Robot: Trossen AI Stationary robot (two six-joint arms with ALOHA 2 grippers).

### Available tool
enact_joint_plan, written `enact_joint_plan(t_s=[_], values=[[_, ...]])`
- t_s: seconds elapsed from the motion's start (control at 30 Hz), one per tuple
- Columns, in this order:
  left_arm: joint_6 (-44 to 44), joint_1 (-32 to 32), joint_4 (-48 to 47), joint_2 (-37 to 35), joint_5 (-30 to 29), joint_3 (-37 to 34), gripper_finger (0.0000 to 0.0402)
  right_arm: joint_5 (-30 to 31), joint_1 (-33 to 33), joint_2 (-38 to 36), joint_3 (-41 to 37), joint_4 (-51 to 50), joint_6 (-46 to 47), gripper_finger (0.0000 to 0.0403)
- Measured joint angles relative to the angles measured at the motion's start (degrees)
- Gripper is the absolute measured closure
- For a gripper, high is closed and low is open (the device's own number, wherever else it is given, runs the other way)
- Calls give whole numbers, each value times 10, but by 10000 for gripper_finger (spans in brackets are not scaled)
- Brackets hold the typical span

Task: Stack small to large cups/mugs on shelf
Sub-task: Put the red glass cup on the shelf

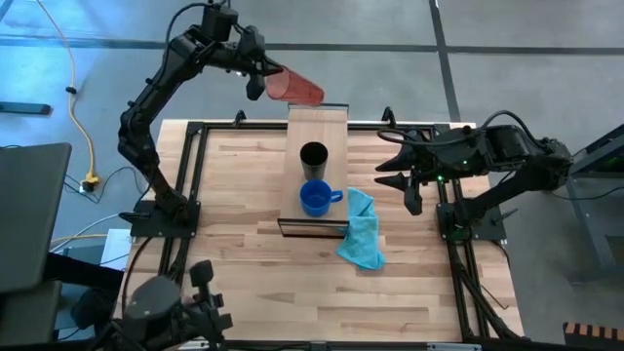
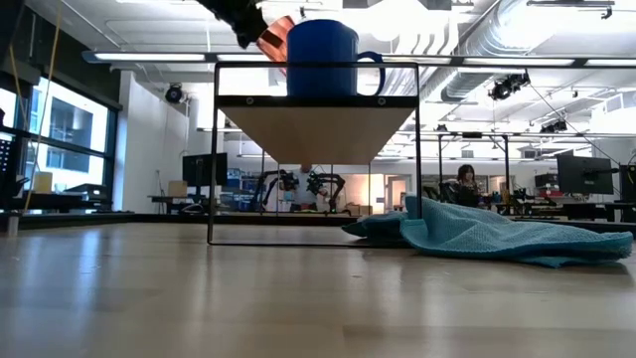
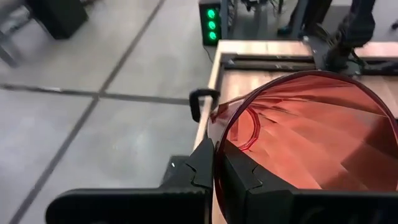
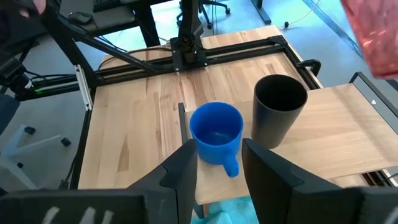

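The red-orange tumbler [image 1: 295, 89] is in my left gripper [image 1: 261, 80], in the air over the far end of the shelf [image 1: 317, 127]; it also shows in the low view [image 2: 277, 36]. The black cup [image 1: 313, 156] stands on its base on the shelf's middle. The blue mug [image 1: 314, 198] stands on the shelf's near end, its handle toward the table's right. My right gripper [image 1: 409, 177] is open and empty, to the right of the shelf; its fingers [image 4: 185, 167] point toward the mug [image 4: 216, 130] and cup [image 4: 280, 109]. My left gripper holds the tumbler by its rim [image 3: 215, 140], one finger outside the wall [image 3: 200, 169] and one inside the mouth [image 3: 240, 172]. The tumbler is lifted clear of the shelf and tipped far over, its mouth at the gripper and its base toward the table's right.
A light-blue cloth [image 1: 362, 230] lies crumpled on the tabletop at the shelf's near right corner, also in the low view [image 2: 477, 234]. The black frame rails [image 1: 190, 175] run along the table's left and right edges. The near half of the tabletop [image 1: 292, 283] is bare wood.
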Motion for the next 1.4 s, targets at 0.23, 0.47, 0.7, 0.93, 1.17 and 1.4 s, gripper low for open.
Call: enact_joint_plan(t_s=[0.23,0.47,0.7,0.93,1.17,1.4], values=[[18,-18,-31,11,-5,0,402,-1,0,0,0,-5,-5,284],[19,-57,-10,20,-27,0,402,-1,0,0,0,-5,-11,284],[2,-71,-8,31,-47,0,402,-1,0,0,0,-14,-15,284],[-11,-88,-14,32,-67,37,402,-1,0,0,0,-30,-21,284],[2,-111,-130,99,-125,160,402,-1,0,0,0,-30,-30,284],[-8,-134,-137,121,-139,171,402,-3,0,0,-2,-35,-30,284]])
